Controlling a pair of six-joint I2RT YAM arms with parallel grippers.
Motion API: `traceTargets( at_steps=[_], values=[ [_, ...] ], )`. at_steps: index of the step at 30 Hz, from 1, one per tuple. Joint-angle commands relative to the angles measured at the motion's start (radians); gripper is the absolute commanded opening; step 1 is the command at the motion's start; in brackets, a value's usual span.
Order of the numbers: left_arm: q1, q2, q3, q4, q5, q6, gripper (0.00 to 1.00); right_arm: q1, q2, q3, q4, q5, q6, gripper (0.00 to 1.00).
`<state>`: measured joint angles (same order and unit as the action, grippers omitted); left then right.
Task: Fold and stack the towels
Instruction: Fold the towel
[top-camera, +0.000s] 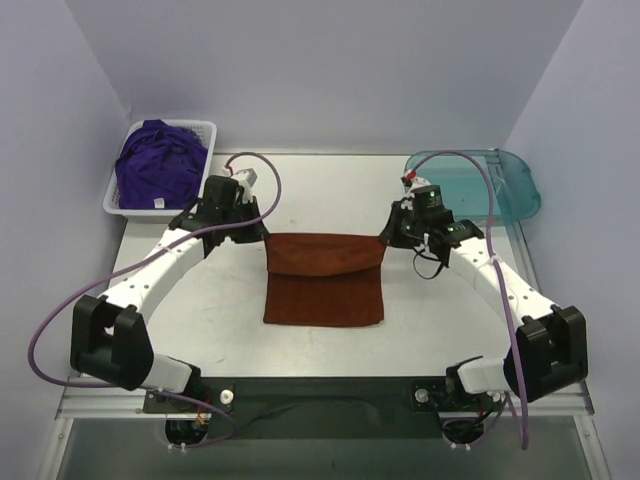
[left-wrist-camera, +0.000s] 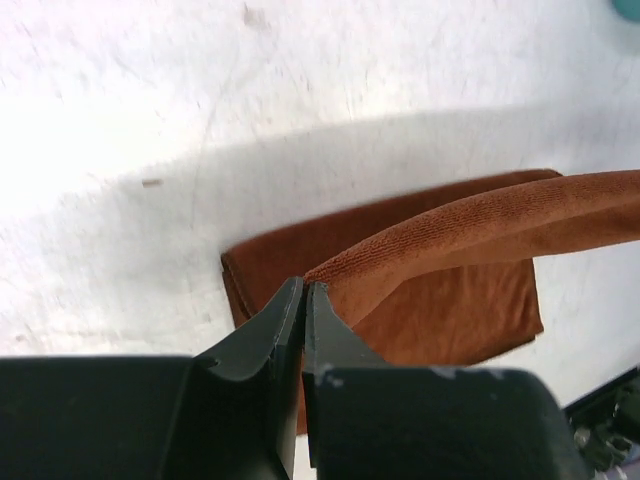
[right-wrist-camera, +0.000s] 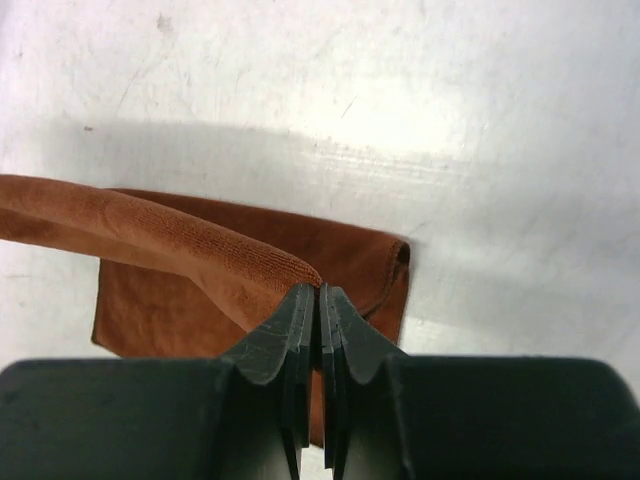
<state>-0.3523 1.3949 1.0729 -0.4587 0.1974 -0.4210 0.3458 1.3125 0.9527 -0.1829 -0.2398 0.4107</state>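
Nearest the arm bases, on the white table (top-camera: 200, 300), the rust-orange towel (top-camera: 324, 295) lies roughly midway between the two arms. Its near part is flat on the surface, with a straight near edge. Further back, its far portion is raised off the table and hangs as a sagging flap over the flat layer beneath.

At the far left corner of the towel, the left gripper (left-wrist-camera: 304, 288) has its jaws pressed together on the edge. The wrist view shows the cloth pinched at the fingertips and running off to the right as a thick rolled band above the flat layer. At the far right corner, the right gripper (right-wrist-camera: 318, 290) is likewise clamped on the edge, and the cloth comes out from between the closed jaws and stretches away to the left. Both grippers sit at about the same depth, with the lifted edge slung between them.

Beyond them, in the far left corner, a white slotted basket (top-camera: 113, 205) holds a heap of purple towels (top-camera: 158, 165). In the far right corner sits a translucent teal tray (top-camera: 510, 190), well apart from the orange towel.
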Motion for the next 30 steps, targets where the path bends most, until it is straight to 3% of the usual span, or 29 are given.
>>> traceTargets(
  at_steps=[1,14,21,30],
  values=[
    [0.021,0.065,0.099,0.015,-0.041,0.056,0.04,-0.011,0.074,0.098,-0.015,0.069,-0.084,0.0],
    [0.065,0.202,0.219,0.069,0.003,0.09,0.04,-0.037,0.18,0.164,0.054,0.073,-0.121,0.0],
    [0.065,0.109,0.116,0.046,0.02,0.083,0.04,-0.036,0.09,0.055,0.051,0.031,-0.07,0.0],
    [0.064,-0.042,-0.123,0.022,0.097,0.071,0.04,-0.031,-0.053,-0.15,0.049,-0.035,0.011,0.0]
  ],
)
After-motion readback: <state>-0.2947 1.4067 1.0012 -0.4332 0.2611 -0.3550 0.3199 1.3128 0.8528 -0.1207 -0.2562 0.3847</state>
